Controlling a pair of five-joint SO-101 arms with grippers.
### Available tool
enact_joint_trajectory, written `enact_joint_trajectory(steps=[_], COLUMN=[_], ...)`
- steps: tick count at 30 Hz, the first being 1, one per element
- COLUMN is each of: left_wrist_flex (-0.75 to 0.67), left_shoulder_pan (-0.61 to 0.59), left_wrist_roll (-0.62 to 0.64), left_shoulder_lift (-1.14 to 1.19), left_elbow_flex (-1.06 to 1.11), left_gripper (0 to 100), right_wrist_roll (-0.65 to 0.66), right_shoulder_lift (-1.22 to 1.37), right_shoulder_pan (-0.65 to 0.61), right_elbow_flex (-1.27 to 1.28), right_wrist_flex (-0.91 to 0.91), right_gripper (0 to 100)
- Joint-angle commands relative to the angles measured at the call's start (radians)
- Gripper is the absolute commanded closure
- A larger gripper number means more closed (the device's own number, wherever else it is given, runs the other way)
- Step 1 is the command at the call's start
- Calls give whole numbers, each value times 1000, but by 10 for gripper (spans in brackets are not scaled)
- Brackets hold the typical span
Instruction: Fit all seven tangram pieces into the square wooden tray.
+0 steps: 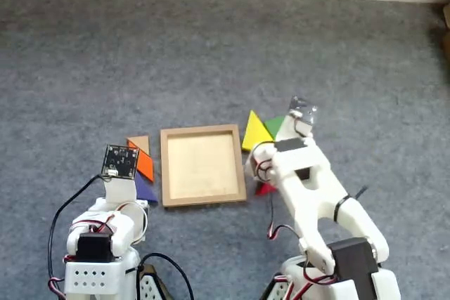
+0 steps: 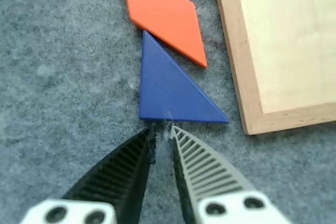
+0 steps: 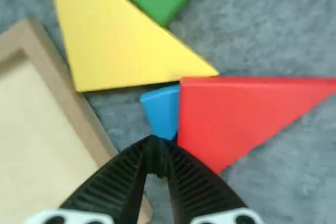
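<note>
Flanking tray (image 1: 204, 129), pieces (image 1: 254, 133) likely split per arm. Left gripper (image 2: 161, 131) near-closed, empty, at blue triangle (image 2: 168, 90); right gripper (image 3: 157, 144) closed, empty.

The left arm (image 1: 105, 226) sits folded up at 7 o'clock on the desk. Its wrist tips downward and points toward 12 o'clock, and its jaws are drawn together to a thin slit at the tips, low over the desk. The right arm (image 1: 320, 198) rises from 5 o'clock and stretches toward 11 o'clock, its wrist bent down and its jaws closed with the tips meeting.
</note>
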Motion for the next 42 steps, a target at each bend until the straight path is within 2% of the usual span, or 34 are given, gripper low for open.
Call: enact_joint_trajectory(steps=[1, 8, 18, 23, 30, 35, 38, 42], left_wrist_flex=[3, 3, 3, 3, 3, 3, 3, 3], left_shoulder_pan=[1, 1, 1, 1, 1, 1, 1, 1], left_wrist_roll=[5, 5, 5, 5, 5, 5, 5, 5], left_shoulder_lift=[-47, -47, -47, -47, -47, -47, -47, -47], left_elbow_flex=[21, 21, 21, 21, 21, 21, 21, 21], left_gripper=[933, 933, 933, 933, 933, 933, 933, 933], right_wrist_roll=[121, 282, 640, 747, 752, 749, 644, 512], right_shoulder_lift=[8, 8, 8, 1, -136, -286, -346, -351], right_shoulder_pan=[61, 157, 352, 421, 421, 424, 421, 420], right_elbow_flex=[-12, -4, -12, -56, -248, -331, -348, -341], right_wrist_flex=[81, 185, 318, 447, 665, 684, 677, 582], right_gripper=[995, 995, 995, 995, 995, 995, 995, 995])
